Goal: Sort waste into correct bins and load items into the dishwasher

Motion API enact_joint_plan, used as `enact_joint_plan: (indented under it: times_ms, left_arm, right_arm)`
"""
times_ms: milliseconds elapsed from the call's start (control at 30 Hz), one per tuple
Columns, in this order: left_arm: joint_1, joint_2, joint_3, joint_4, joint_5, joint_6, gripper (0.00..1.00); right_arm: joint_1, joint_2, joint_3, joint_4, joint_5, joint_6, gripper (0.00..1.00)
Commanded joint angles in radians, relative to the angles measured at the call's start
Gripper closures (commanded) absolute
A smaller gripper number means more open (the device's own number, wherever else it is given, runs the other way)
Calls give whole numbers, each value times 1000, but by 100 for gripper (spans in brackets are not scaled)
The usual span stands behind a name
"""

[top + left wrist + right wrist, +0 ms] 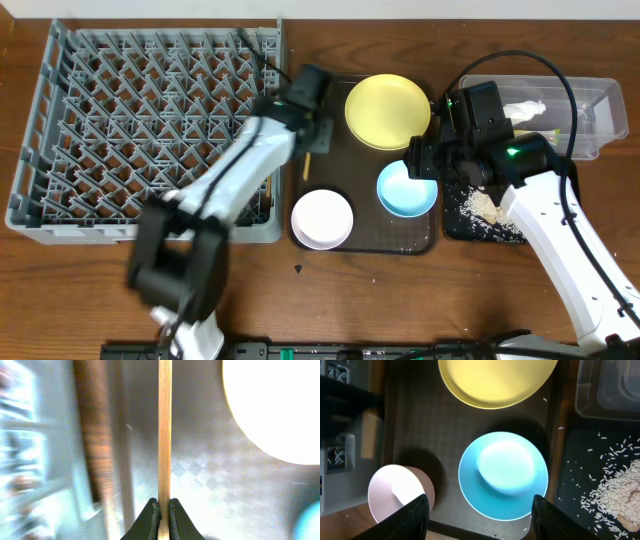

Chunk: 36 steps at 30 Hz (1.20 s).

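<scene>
Closest to the lens, the left pincer (164, 512) is pinched tight on a pale wooden chopstick (165, 435), which runs straight up the middle of the wrist view, smooth and evenly coloured. From above only a short tan stub of it shows beside the arm, over the left edge of the brown tray (365, 235), just next to the grey dish rack (60, 190). The arm covers the rest. Everything round the stick in the wrist view is smeared. The glaring pale disc at upper right is probably the yellow plate (388, 110), though it is too washed out to be sure.

The right pincer (480, 502) hangs partly open with nothing in it, straight over the light-blue bowl (502, 475). That bowl sits on the brown tray near the plate, with the white bowl (400, 495) beside it. The pincer's fingers (415, 517) are cut off by the bottom edge. Off to the right, rice (620, 490) lies scattered on the black tray (452, 228). A crumpled white wrapper (525, 108) sits in the clear tub (605, 100), partly behind the right arm.
</scene>
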Motion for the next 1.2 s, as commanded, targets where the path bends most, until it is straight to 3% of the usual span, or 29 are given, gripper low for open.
enact_joint_plan:
  times_ms: [0,133,533,667,767,933,1167]
  left_arm:
    - [33,-142,10,-64,-50,49,91]
    - [77,-183,10,-163,-164,49,91]
    - [126,-39,-32,-148,-155,46,87]
    - [126,-62,-12,-179,-141,45,78]
    - [126,-115,9,-212,-55,45,76]
    - [100,-214,8,-222,214,46,70]
    - [-9,-206,-11,-189,327,46,58]
  right_arm:
    - [8,-5,10,-3,-5,13,36]
    - [8,-5,10,-3,-5,13,37]
    - [8,-5,10,-7,-6,13,37]
    - [8,-5,10,-6,-5,13,37]
    - [8,-5,10,-7,-5,13,37]
    - [7,-5,10,-13,-4,22,37]
    - [-111,-50,10,-66,-4,149,28]
